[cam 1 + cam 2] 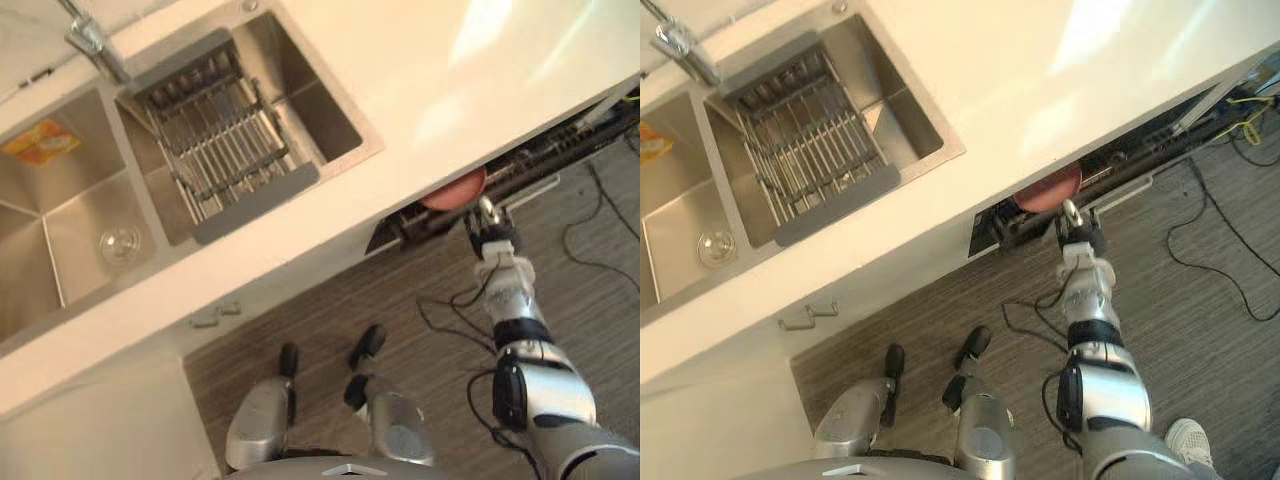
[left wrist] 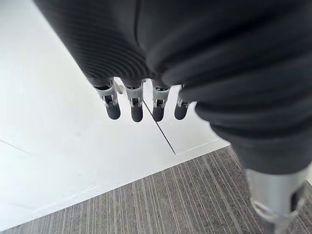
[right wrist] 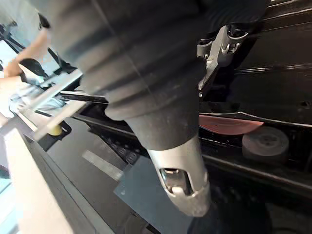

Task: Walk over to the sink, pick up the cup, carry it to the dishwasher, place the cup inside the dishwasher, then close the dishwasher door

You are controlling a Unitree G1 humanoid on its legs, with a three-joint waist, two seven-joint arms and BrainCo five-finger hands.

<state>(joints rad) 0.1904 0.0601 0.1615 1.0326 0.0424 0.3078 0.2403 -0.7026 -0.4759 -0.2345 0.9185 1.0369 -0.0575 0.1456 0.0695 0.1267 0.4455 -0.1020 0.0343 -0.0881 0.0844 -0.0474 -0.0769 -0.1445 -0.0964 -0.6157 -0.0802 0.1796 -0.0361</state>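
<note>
A pink-red dish [image 1: 455, 188] lies inside the dishwasher [image 1: 1160, 150], just under the counter's edge; in the right wrist view the dish [image 3: 226, 125] rests in the dark interior. My right hand [image 1: 490, 238] reaches up to the narrow gap of the partly shut dishwasher door, fingers straight, holding nothing, right beside the dish. My left hand [image 2: 141, 105] hangs with straight fingers [image 2: 136, 113] before a white cabinet front, holding nothing.
A double steel sink [image 1: 60, 220] with a drying rack [image 1: 225, 140] and a faucet [image 1: 90, 40] is set in the cream counter [image 1: 450, 70] at upper left. An orange packet [image 1: 40, 140] lies in the sink. A person's shoe [image 1: 1188, 440] stands behind my right arm.
</note>
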